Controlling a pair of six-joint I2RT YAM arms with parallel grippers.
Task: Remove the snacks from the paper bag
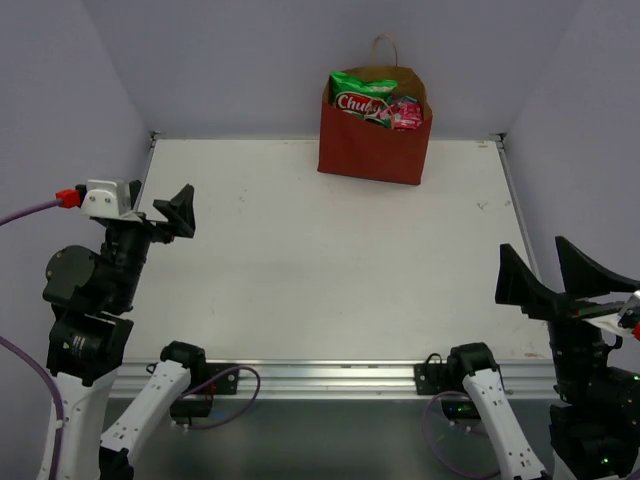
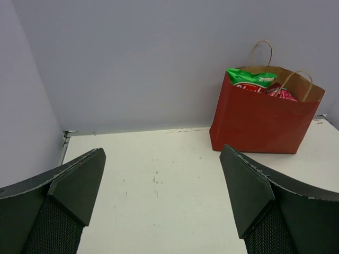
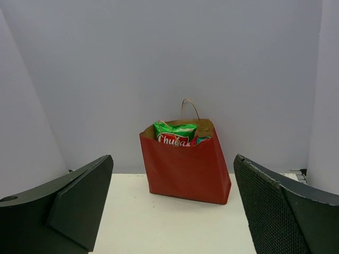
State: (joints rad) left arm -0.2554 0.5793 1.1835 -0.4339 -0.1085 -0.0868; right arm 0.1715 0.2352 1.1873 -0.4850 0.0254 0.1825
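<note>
The red-brown paper bag (image 1: 374,148) stands upright at the back of the table, against the rear wall and slightly right of centre. Out of its open top pokes a green-white chip bag (image 1: 362,97) with a red logo, and beside it a red-pink packet (image 1: 404,113); any other snacks are hidden inside. My left gripper (image 1: 172,214) hovers open at the left side, far from the bag. My right gripper (image 1: 532,252) is open at the near right. The left wrist view has the paper bag (image 2: 259,123) at the far right beyond the left gripper (image 2: 162,153). The right wrist view faces the paper bag (image 3: 185,172) straight on, past the right gripper (image 3: 174,159).
The white table (image 1: 320,260) is enclosed by grey walls at the back and on both sides. A metal rail (image 1: 330,375) runs along the near edge, with both arm bases and cables there. Thin twisted handles (image 1: 385,45) rise above the bag.
</note>
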